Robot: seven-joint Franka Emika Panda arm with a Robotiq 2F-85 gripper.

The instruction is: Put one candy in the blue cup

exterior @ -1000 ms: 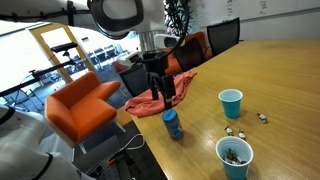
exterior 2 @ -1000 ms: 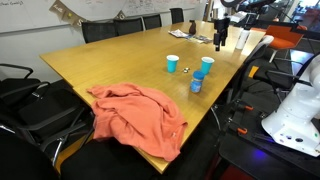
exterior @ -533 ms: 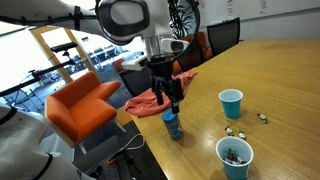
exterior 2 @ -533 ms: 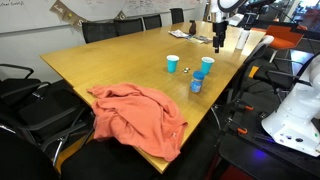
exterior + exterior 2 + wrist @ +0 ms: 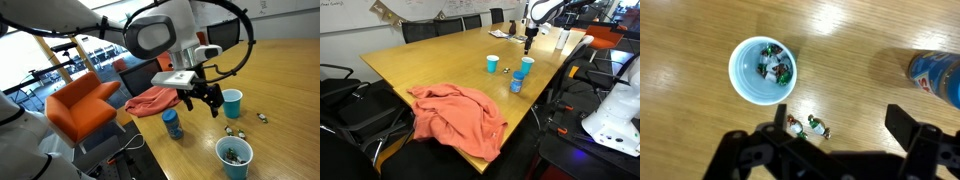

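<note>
– The arm has swung across. A second ago the tool (image 5: 201, 105) hung above the bottle (image 5: 172, 124), close to the orange cloth (image 5: 152, 100). Now it sits over the counter (image 5: 285, 80), between the bottle and the blue cup (image 5: 231, 103).

– Is it carrying anything?

– No. In the wrist view its jaws are spread wide, and nothing is held between them. The loose candies (image 5: 818, 128) lie on the counter just below.

– Where does the blue cup stand?

– Upright on the counter, just beside the tool in an exterior view, and well in from the edge. I can't tell what is inside it.

– And the other one like it?

– The twin cup (image 5: 234, 157) stands nearer the edge and holds a small heap of wrapped candies. The wrist view looks straight down into it, with the bottle off to one side.
</note>
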